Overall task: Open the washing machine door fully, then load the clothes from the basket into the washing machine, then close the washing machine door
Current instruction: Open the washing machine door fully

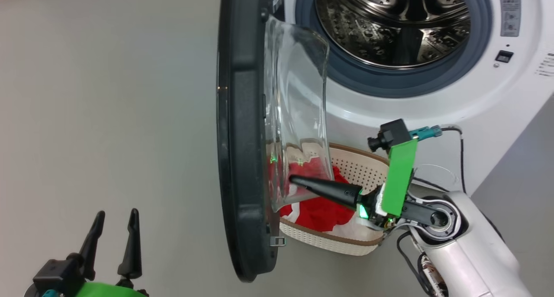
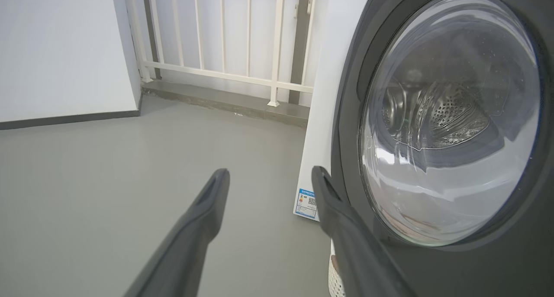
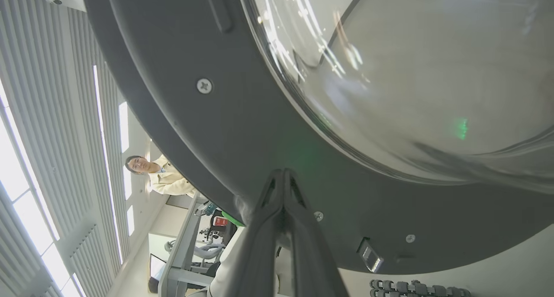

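Observation:
The washing machine door (image 1: 242, 137) stands open, edge-on to the head view, its glass bowl (image 1: 296, 115) bulging to the right, over the basket. My right gripper (image 1: 292, 179) is shut, with nothing seen between its fingers. It points left under the bowl, above the basket (image 1: 346, 240) of red clothes (image 1: 320, 212). In the right wrist view the right gripper's (image 3: 283, 172) tip sits at the door's dark inner rim (image 3: 242, 137). My left gripper (image 1: 117, 214) is open on the door's outer side, low and apart from it. In the left wrist view the left gripper (image 2: 269, 175) shows beside the door's outer face (image 2: 450, 115).
Grey floor (image 1: 108, 93) spreads left of the door. A white railing (image 2: 225, 72) and a wall (image 2: 56, 50) stand behind. A blue label sticker (image 2: 306, 204) marks the machine's side. A person (image 3: 160, 175) stands in the background. Cables (image 1: 458, 158) hang by my right wrist.

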`<state>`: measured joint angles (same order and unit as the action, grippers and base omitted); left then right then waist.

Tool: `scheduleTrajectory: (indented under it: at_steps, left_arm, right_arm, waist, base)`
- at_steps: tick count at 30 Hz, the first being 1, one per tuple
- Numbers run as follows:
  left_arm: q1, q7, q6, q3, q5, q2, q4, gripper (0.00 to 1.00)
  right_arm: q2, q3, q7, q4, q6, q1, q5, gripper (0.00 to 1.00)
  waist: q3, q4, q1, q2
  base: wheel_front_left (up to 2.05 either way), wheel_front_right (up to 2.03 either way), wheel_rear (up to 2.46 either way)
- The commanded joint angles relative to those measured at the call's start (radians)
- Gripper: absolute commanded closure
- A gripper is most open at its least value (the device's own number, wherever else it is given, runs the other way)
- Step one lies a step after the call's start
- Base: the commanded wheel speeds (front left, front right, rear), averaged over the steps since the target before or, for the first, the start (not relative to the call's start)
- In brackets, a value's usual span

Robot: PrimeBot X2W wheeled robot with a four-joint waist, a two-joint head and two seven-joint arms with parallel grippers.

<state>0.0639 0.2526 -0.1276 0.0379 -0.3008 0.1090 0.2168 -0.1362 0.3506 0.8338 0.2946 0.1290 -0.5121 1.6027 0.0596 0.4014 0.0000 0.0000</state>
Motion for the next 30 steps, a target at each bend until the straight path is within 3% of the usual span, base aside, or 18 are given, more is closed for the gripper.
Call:
scheduleTrajectory:
  at_steps: [1, 2, 3, 6, 7, 8, 22, 30]
  left_arm:
    - [0.004, 0.009, -0.003, -0.033, 0.006, 0.022, -0.025, 0.0]
    - [0.004, 0.009, -0.003, -0.033, 0.006, 0.022, -0.025, 0.0]
    - [0.003, 0.009, -0.003, -0.033, 0.006, 0.023, -0.026, 0.0]
    - [-0.001, 0.009, -0.003, -0.033, 0.007, 0.027, -0.026, 0.0]
    - [-0.002, 0.009, -0.003, -0.033, 0.007, 0.028, -0.027, 0.0]
    - [-0.003, 0.009, -0.003, -0.032, 0.007, 0.029, -0.027, 0.0]
    - [-0.012, 0.009, -0.003, -0.039, 0.005, 0.029, -0.033, 0.0]
    - [-0.023, 0.009, -0.003, -0.042, 0.006, 0.028, -0.044, 0.0]
  right_arm:
    - [-0.001, -0.007, -0.012, -0.045, 0.002, -0.002, -0.011, 0.81]
    - [-0.001, -0.007, -0.012, -0.045, 0.002, -0.002, -0.011, 0.81]
    - [-0.004, -0.013, -0.015, -0.052, 0.002, 0.002, -0.012, 0.66]
    - [-0.015, -0.027, -0.025, -0.072, 0.002, 0.015, -0.016, 0.44]
    - [-0.018, -0.03, -0.029, -0.08, 0.002, 0.02, -0.018, 0.1]
    - [-0.021, -0.035, -0.034, -0.087, 0.002, 0.025, -0.02, 0.0]
    - [-0.071, -0.066, -0.158, -0.214, 0.002, 0.11, -0.104, 0.0]
    - [-0.148, -0.053, -0.36, -0.331, 0.002, 0.185, -0.237, 0.0]
  waist:
    - [-0.01, -0.024, 0.0, 0.0]
    - [-0.01, -0.024, 0.0, 0.0]
    - [-0.012, -0.031, 0.0, 0.0]
    - [-0.019, -0.05, 0.0, 0.0]
    - [-0.021, -0.056, 0.0, 0.0]
    - [-0.023, -0.062, 0.0, 0.0]
    - [-0.044, -0.139, 0.0, 0.0]
    - [-0.054, -0.189, 0.0, 0.0]
  base:
    - [0.0, 0.0, 0.0]
    - [0.0, 0.0, 0.0]
    - [0.0, 0.0, 0.0]
    - [0.0, 0.0, 0.0]
    - [0.0, 0.0, 0.0]
    - [0.0, 0.0, 0.0]
    - [0.0, 0.0, 0.0]
    - [0.0, 0.0, 0.0]
